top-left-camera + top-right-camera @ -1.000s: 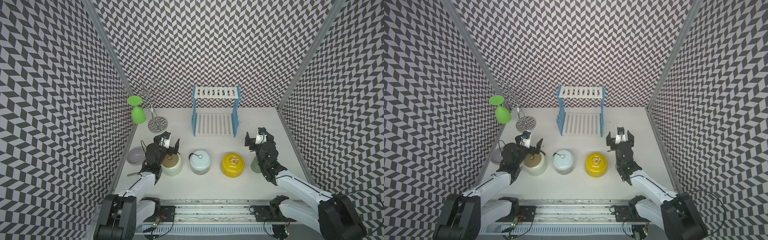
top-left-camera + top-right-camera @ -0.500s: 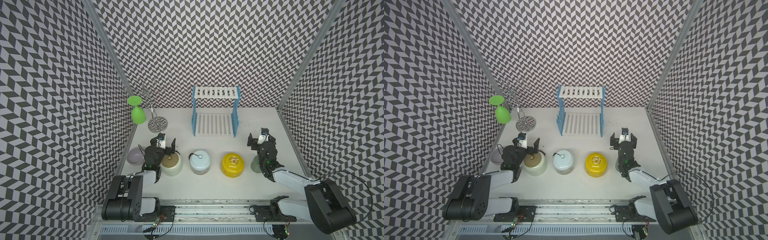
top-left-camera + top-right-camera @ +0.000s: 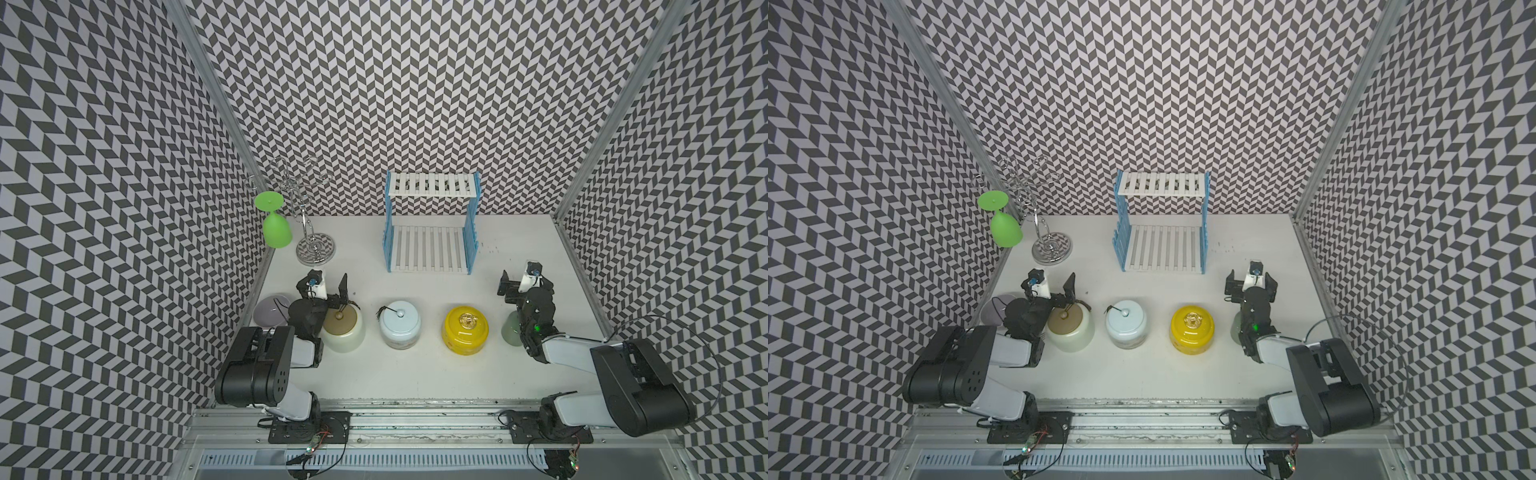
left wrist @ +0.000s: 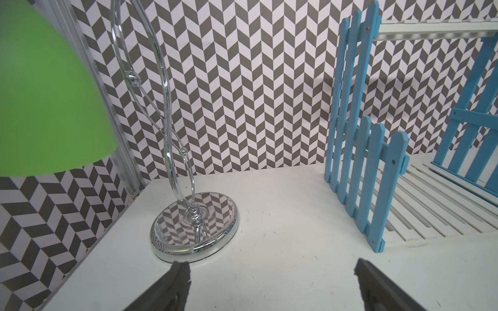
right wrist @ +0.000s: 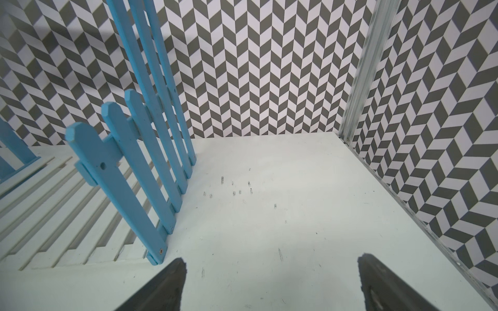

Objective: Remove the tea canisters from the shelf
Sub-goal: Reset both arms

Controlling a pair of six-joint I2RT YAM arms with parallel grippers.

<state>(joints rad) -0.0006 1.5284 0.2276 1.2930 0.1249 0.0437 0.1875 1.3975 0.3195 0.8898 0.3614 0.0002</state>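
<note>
As both arms have folded back toward their bases over the past second, the table [image 3: 415, 374] carries a shelf [image 3: 430, 249] with both slatted boards bare. The tea canisters, cream [image 3: 343, 332], pale blue [image 3: 400, 330], yellow [image 3: 464, 334] and sage green [image 3: 510, 332], stand lidded in a front row, contents unseen. The left end effector [image 3: 326, 286] and right end effector [image 3: 524, 286] gape released, holding nothing. The job looks finished.

A bright green goblet [image 3: 276, 230] hangs upside down from a chrome wire stand [image 3: 315, 248], and a grey-lilac bowl [image 3: 266, 316] sits on the white desk [image 3: 415, 374].
</note>
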